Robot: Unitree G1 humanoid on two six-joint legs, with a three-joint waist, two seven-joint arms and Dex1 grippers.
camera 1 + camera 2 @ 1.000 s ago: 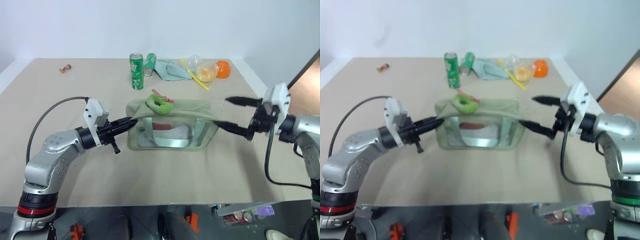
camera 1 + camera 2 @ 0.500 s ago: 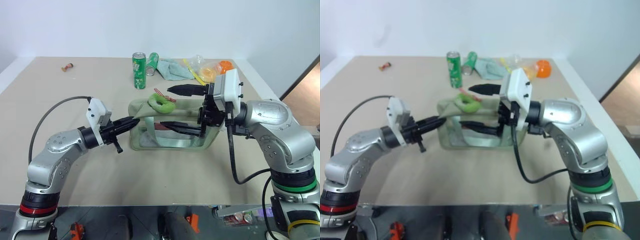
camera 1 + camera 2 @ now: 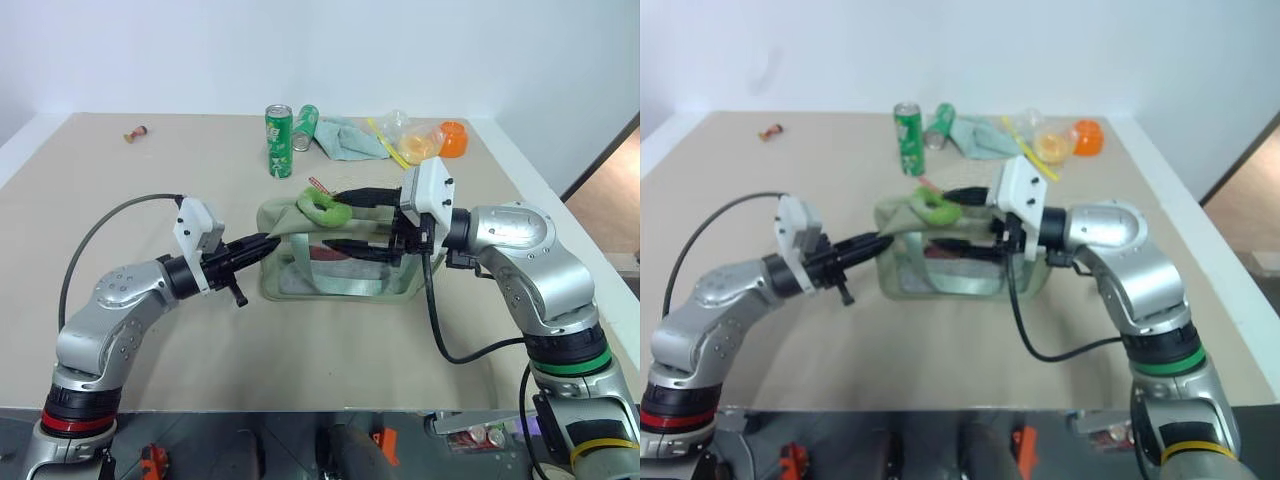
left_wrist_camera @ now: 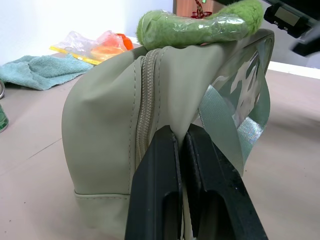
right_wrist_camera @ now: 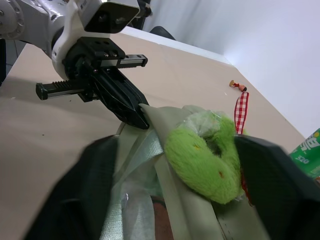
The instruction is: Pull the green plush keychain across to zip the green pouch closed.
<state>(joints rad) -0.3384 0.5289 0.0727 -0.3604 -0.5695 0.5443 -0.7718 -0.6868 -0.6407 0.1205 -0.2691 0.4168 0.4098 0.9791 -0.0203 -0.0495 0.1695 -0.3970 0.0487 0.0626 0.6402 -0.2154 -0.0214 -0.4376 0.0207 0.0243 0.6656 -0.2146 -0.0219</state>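
Note:
The green pouch (image 3: 340, 272) stands mid-table, its clear side facing me. My left gripper (image 3: 268, 240) is shut on the fabric at the pouch's left end, right beside the zipper (image 4: 145, 107). The green plush keychain (image 3: 322, 207), a fuzzy ring with a red checked ribbon, lies on top of the pouch near that end. My right gripper (image 3: 332, 220) reaches in level from the right, open, one finger behind the plush and one in front of it over the clear side. In the right wrist view the plush (image 5: 210, 157) sits between the two fingers.
At the back of the table stand an upright green can (image 3: 279, 140), a lying can (image 3: 305, 120), a teal cloth (image 3: 345, 140), a plastic bag with yellow items (image 3: 415, 148) and an orange cup (image 3: 453, 138). A small toy (image 3: 135, 131) lies far left.
My right gripper has swung leftward from beyond the pouch's right end to over its top, and its fingers have narrowed around the plush. The left gripper has kept its hold.

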